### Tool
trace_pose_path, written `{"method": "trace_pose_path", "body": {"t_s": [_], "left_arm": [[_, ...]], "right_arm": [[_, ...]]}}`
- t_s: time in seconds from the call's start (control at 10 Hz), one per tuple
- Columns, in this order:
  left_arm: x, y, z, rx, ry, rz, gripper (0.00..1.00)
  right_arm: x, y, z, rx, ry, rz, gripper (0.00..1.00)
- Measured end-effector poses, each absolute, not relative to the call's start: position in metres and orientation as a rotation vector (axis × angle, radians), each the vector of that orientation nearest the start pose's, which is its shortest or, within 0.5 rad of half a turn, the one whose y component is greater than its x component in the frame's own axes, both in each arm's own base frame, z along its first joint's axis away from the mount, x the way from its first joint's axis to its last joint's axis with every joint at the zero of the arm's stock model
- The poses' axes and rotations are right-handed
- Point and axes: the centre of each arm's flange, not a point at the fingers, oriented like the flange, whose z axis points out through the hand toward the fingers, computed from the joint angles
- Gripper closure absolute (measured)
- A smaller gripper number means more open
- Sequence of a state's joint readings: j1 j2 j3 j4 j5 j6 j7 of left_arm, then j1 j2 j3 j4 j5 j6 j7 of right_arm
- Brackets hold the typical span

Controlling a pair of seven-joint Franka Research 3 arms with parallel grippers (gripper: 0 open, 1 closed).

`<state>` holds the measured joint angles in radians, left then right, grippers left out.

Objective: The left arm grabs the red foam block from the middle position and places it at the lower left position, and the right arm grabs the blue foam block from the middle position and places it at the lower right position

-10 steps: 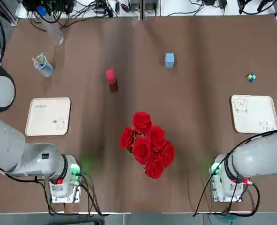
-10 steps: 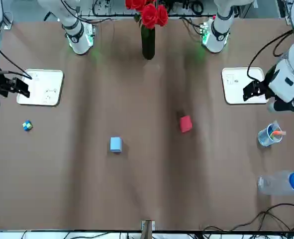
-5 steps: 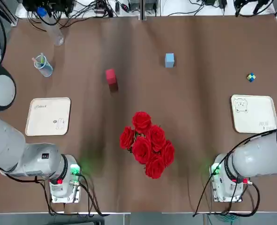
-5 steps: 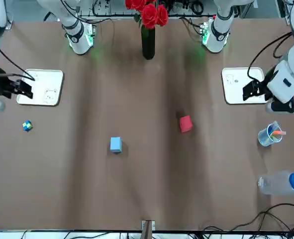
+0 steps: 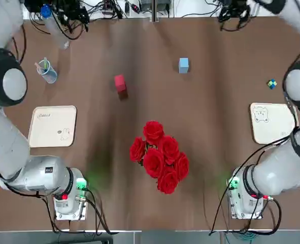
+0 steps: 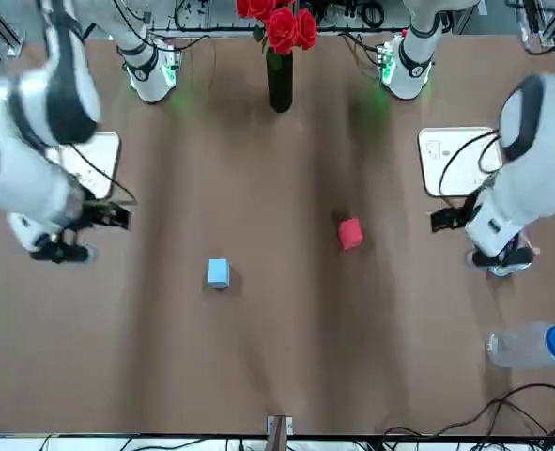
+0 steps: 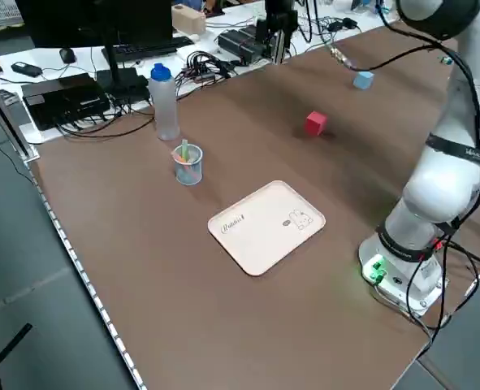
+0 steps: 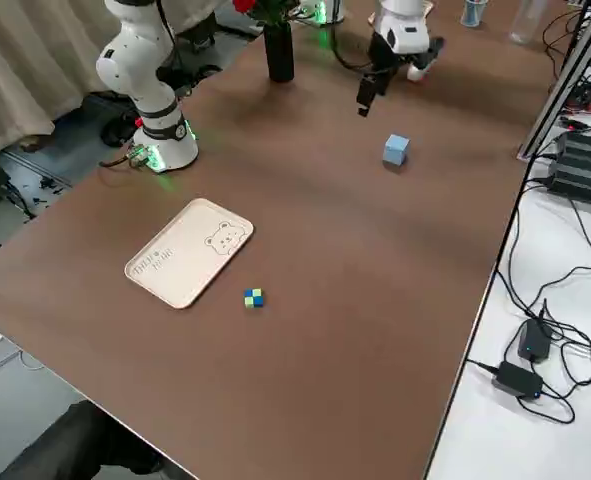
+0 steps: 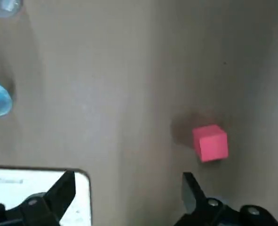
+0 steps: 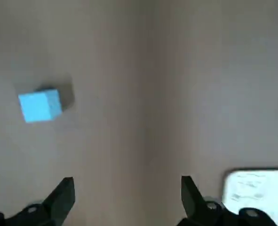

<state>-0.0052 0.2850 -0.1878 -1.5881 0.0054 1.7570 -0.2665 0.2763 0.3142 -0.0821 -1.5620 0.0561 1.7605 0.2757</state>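
Both arms have swung out over the table. Top view: red foam block [image 5: 120, 83] and blue foam block [image 5: 183, 64] sit mid-table, apart, untouched. Left wrist view: left claw [image 9: 129, 192] gapes wide near red. Right wrist view: right claw [image 10: 128, 192] wide, empty. Plain small cubes, probably light and squashy; pinch opposite flat faces.

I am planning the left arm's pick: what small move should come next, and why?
Probably slide the left tool sideways until it is centred over the red foam block. The tool is open and empty, and the block lies outside its jaws. The right tool, also open, is likewise off the blue foam block.
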Motion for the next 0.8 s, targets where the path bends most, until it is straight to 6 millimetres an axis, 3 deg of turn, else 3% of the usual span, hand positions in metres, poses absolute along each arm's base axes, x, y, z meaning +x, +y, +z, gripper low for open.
{"method": "trace_pose_path", "body": {"t_s": [0.3, 0.5, 0.8], "left_arm": [[0.614, -0.174, 0.400, -3.132, -0.278, 0.186, 0.00], [0.603, -0.208, 0.351, -3.116, -0.354, 0.180, 0.00], [0.583, -0.264, 0.315, -3.074, -0.477, 0.199, 0.00]], "right_arm": [[0.643, 0.213, 0.365, -3.119, 0.315, 0.135, 0.00], [0.642, 0.238, 0.324, -3.117, 0.357, 0.150, 0.00], [0.638, 0.281, 0.276, -3.109, 0.345, 0.068, 0.00]]}}
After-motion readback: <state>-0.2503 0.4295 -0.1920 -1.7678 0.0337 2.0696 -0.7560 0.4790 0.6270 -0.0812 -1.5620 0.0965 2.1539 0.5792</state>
